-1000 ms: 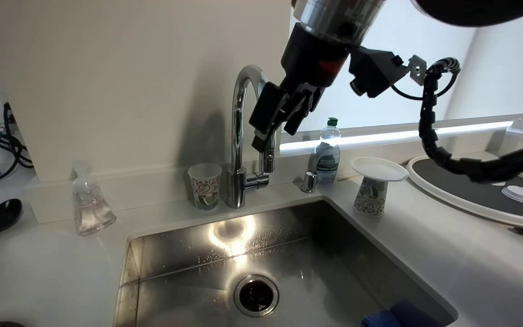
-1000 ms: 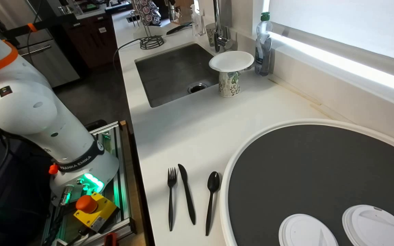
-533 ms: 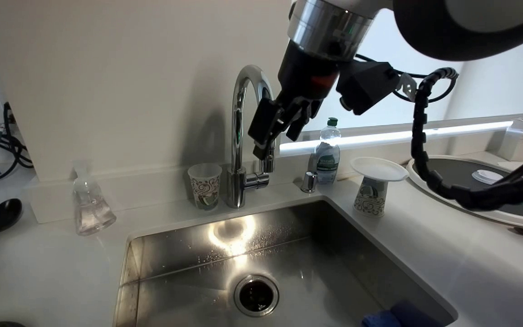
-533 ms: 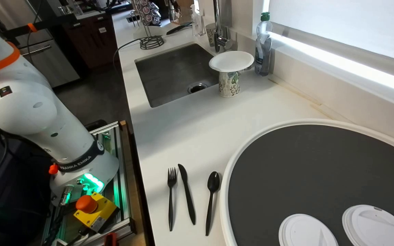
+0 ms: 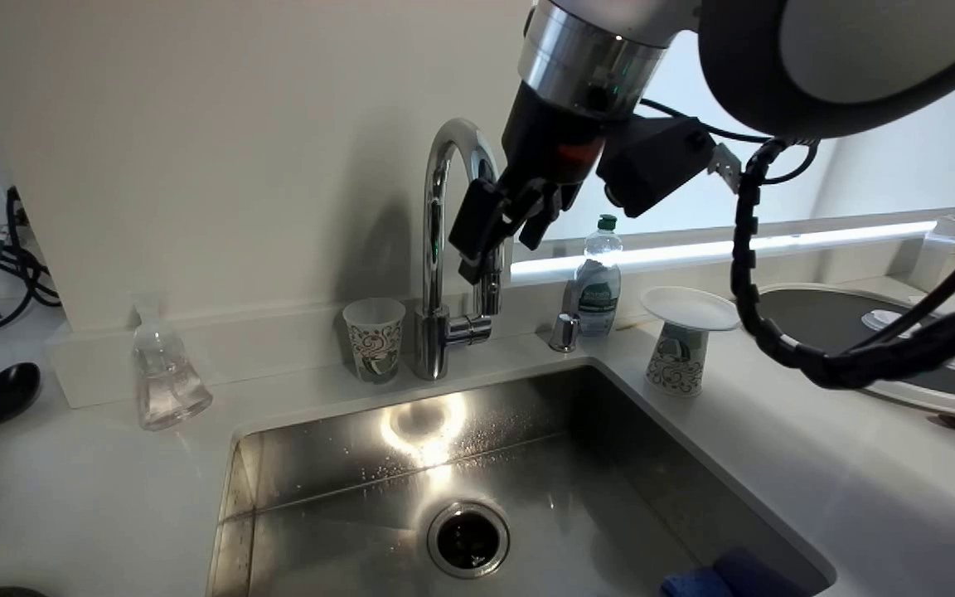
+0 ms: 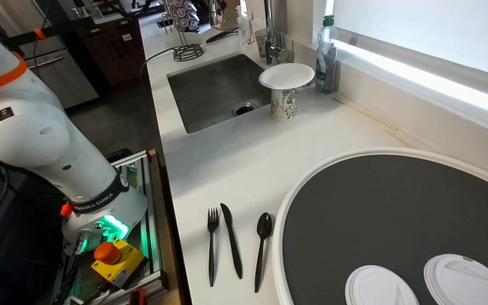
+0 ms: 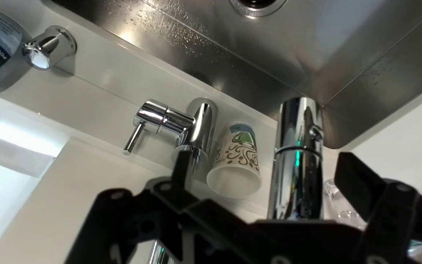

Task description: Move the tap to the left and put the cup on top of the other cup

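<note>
The chrome tap stands behind the sink; its base shows in an exterior view. My gripper is at the hanging end of its spout. In the wrist view my gripper is open, with the spout between its fingers and a gap on both sides. The cup, a patterned paper cup, stands mouth up beside the tap's base; it also shows in the wrist view. The other cup, patterned and bottom up with a flat white disc on top, stands beside the sink's corner.
The steel sink lies in front of the tap. A green-capped soap bottle and a short chrome knob stand behind it. A clear bottle is at the left. A round dark board and black cutlery lie on the counter.
The arm and its cable have come a little lower and to the left in an exterior view, with the gripper staying at the spout. The tap and both cups have not moved.
</note>
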### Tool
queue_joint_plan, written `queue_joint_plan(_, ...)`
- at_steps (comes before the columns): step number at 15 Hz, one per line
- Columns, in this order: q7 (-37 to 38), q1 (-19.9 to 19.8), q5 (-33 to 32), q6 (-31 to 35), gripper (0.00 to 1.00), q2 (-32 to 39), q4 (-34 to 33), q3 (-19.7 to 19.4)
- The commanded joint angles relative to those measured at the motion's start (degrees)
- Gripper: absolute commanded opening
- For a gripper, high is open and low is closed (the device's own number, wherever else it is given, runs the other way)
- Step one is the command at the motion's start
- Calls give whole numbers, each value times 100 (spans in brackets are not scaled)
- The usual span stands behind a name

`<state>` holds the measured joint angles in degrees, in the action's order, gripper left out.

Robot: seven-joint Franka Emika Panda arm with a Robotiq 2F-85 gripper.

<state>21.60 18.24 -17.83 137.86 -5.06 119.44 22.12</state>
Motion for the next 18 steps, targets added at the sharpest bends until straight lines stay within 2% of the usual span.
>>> queue_joint_plan(1,192,-63,-313,51,100,115,-70,-6)
queue_joint_plan(9,193,-141,-533,-77,100,18,-11,-89)
queue_joint_plan(18,46,-278,-423,12,100,-218,271,-246)
